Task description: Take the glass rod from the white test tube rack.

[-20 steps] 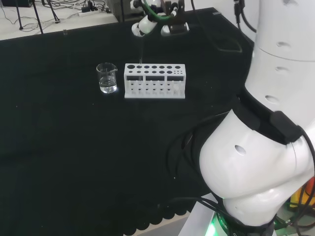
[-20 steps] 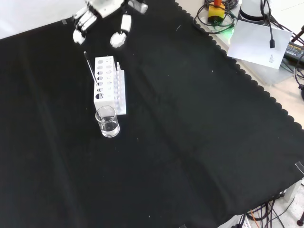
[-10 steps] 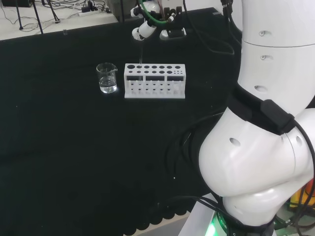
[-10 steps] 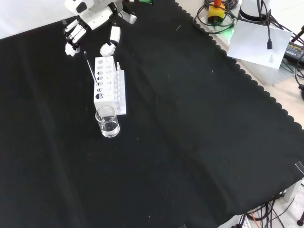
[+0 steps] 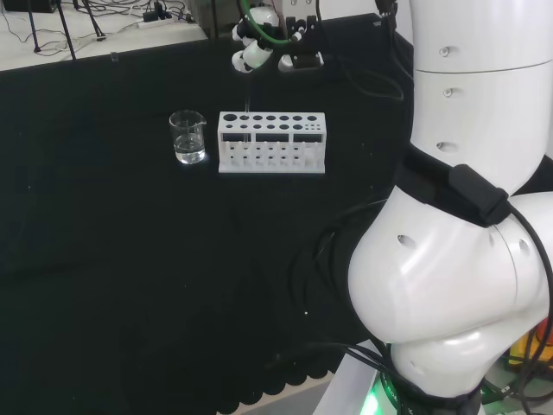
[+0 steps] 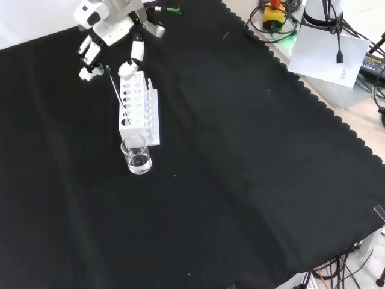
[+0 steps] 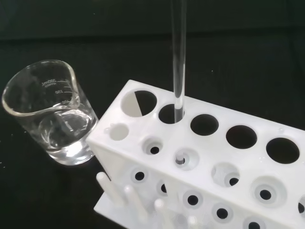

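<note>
Glass rod (image 7: 178, 71) upright in white rack (image 7: 209, 157) hole, wrist view, hand (image 6: 108, 36) fingers (image 6: 87, 63) spread above, holding nothing, front view.

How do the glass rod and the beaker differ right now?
The glass rod is thin and stands in the white rack, in a hole near the beaker's end; the beaker is wide and sits on the cloth beside the rack. The beaker holds clear liquid; the rod holds nothing. Both are clear.
</note>
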`<move>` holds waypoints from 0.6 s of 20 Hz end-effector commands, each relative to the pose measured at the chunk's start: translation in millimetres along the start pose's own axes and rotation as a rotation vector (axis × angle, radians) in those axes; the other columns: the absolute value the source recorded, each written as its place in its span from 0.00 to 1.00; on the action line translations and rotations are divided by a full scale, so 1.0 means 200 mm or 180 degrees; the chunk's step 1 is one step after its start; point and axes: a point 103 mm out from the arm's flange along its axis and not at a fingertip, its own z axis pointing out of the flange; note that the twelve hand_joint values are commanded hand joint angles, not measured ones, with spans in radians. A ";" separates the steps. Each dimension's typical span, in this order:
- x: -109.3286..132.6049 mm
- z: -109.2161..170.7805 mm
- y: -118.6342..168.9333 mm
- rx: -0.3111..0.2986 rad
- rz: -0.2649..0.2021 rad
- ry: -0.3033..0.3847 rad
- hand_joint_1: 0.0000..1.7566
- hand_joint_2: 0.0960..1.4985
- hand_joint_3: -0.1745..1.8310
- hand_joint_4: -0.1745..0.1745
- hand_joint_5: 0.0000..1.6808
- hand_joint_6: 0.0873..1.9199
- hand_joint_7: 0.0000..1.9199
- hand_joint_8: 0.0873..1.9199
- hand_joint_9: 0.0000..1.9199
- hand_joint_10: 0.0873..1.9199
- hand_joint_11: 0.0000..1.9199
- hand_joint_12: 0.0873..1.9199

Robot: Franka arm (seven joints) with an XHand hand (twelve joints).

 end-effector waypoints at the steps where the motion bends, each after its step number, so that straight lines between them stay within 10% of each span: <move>1: -0.03 0.01 0.03 -0.0003 0.0000 0.0028 0.42 0.56 0.39 0.00 0.28 0.04 0.35 0.45 0.44 0.41 0.22 0.69; 12: -0.05 0.01 0.00 -0.0046 0.0034 0.0008 0.43 0.58 0.40 0.00 0.24 0.38 0.45 0.47 0.53 0.44 0.32 0.67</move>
